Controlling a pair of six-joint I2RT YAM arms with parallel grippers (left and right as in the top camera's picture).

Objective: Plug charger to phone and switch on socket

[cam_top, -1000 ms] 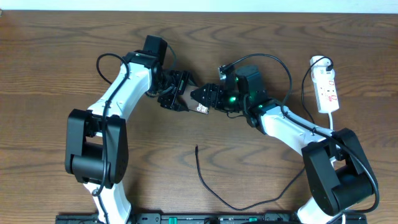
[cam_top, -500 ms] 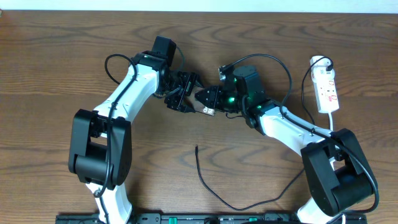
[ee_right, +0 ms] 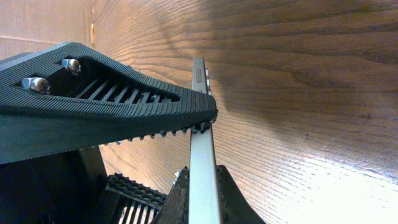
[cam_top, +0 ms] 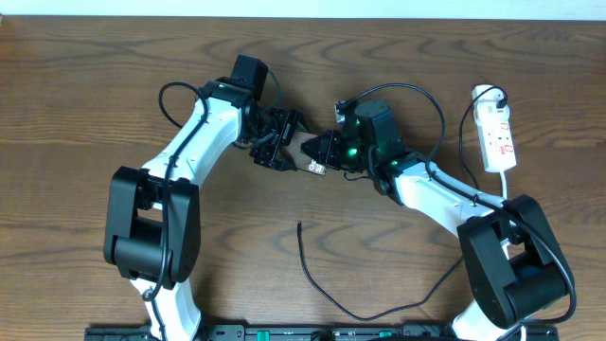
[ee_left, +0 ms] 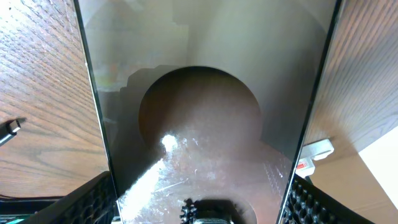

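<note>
The phone [cam_top: 309,162] is held off the table between both grippers at the centre back. My left gripper [cam_top: 281,142] grips it across its width; in the left wrist view the phone's screen [ee_left: 199,112] fills the span between both fingers [ee_left: 93,199]. My right gripper [cam_top: 324,150] is shut on its thin edge [ee_right: 202,149], one finger [ee_right: 227,193] on each face. The charger [cam_top: 327,289] lies loose on the table in front, its plug tip [cam_top: 299,225] free. The socket [cam_top: 497,137] lies at the far right.
In the right wrist view, a ribbed finger of the left gripper [ee_right: 112,106] presses the phone's side. Thick black robot cables [cam_top: 417,95] loop behind the right arm. A white cord [cam_top: 507,185] runs from the socket toward the right arm's base. Both arms crowd the centre back.
The left arm moved the phone slightly rightward at the right gripper. The right gripper went from open to shut on the phone's edge. Charger and socket have not moved.
</note>
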